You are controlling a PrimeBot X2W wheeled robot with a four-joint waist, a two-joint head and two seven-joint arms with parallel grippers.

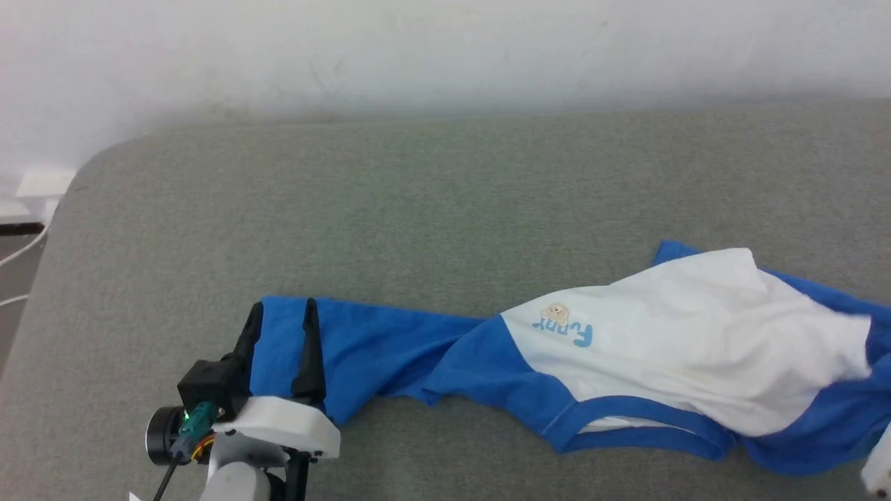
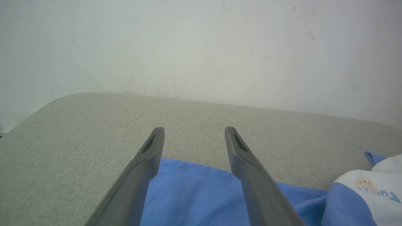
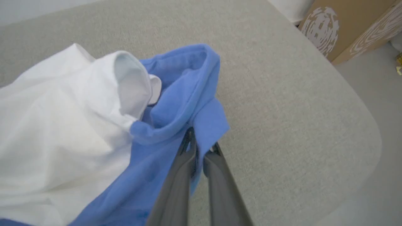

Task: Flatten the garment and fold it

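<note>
Garment, white soft-fabric shirt (image 1: 682,334) | left gripper (image 1: 282,304) jaws spread | right gripper (image 3: 201,141) jaws pinching blue sleeve (image 3: 188,81) | should draw outward gently

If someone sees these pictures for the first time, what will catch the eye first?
The white and blue shirt lies crumpled on the right of the grey table, one blue sleeve stretched to the left. The left claw is open over that sleeve's end. The right claw is shut on blue cloth at the shirt's other end.
</note>
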